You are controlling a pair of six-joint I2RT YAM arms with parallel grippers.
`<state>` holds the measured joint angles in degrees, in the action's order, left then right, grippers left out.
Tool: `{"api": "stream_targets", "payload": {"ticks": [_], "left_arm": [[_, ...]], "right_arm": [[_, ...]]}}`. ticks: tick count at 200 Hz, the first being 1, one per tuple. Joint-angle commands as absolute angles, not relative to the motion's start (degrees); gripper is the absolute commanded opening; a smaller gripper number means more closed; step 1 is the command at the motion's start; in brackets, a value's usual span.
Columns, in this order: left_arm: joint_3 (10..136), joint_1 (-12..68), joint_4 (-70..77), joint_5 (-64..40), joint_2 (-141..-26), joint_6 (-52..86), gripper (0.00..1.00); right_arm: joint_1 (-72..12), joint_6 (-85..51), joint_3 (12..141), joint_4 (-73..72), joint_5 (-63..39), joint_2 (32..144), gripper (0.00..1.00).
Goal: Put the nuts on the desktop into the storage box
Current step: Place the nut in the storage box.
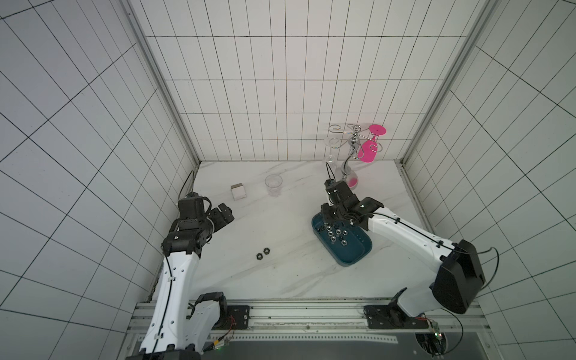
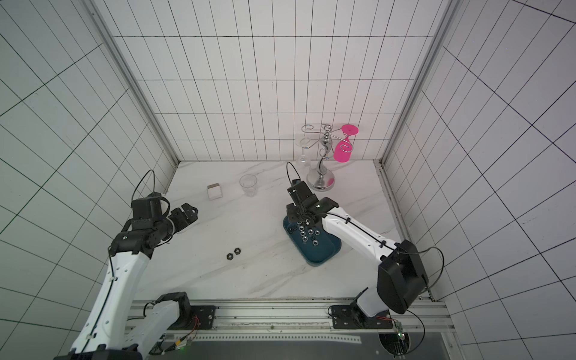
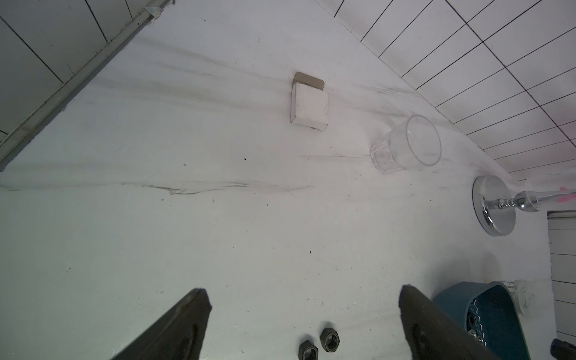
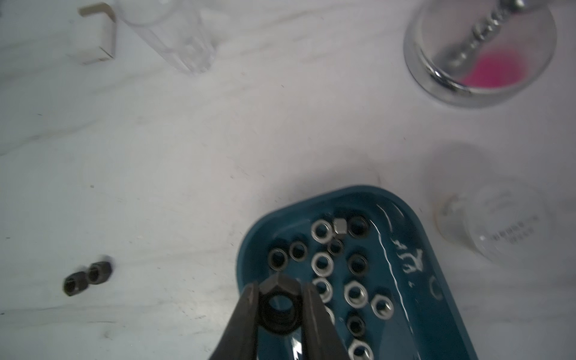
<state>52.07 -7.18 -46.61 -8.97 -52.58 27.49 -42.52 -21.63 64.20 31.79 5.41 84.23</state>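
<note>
**Right hand**: your fingers are pinched tight on one black nut, with its hole facing the wrist camera. The hand holds it over the far end of the storage box. You cannot tell whether the nut touches the box floor.

**Left hand**: your fingers are spread wide with nothing between them. The hand is raised over the left part of the desk, well apart from the box.

**Storage box:** dark teal, with a low rim. It lies at a slant on the right part of the desk. It holds more than a dozen loose nuts, black and silver mixed, gathered mostly in the far half.

**Not yet boxed:** two black nuts lie side by side on the bare desk. They sit between your two arms, left of the box and apart from it.

**Other stock:**
- A clear drinking glass stands upright near the back.
- A small white carton is near the glass, on its left.
- A chrome stand is at the back right, with a pink glass hanging from it upside down.
- A pale jar sits just beside the box and shows only blurred.
</note>
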Motion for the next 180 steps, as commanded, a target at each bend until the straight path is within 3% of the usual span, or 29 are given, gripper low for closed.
{"api": "stream_targets", "payload": {"ticks": [1,78,129,180], "left_arm": [[53.1,-6.9,-42.7,-11.1,-53.7,28.6,0.98],[54.8,-5.0,-40.1,-11.7,-58.9,28.2,0.98],[56.7,-4.5,-40.7,-11.1,-59.9,27.2,0.98],[56.4,-4.5,-41.7,-10.4,-59.1,27.2,0.98]], "right_arm": [[-39.7,-24.6,58.3,37.1,6.9,81.6,0.18],[-30.3,-27.0,52.7,37.9,6.1,84.9,0.20],[-29.3,-25.8,54.1,36.2,4.8,88.5,0.23],[-29.3,-24.2,54.9,36.4,4.0,87.8,0.42]]}}
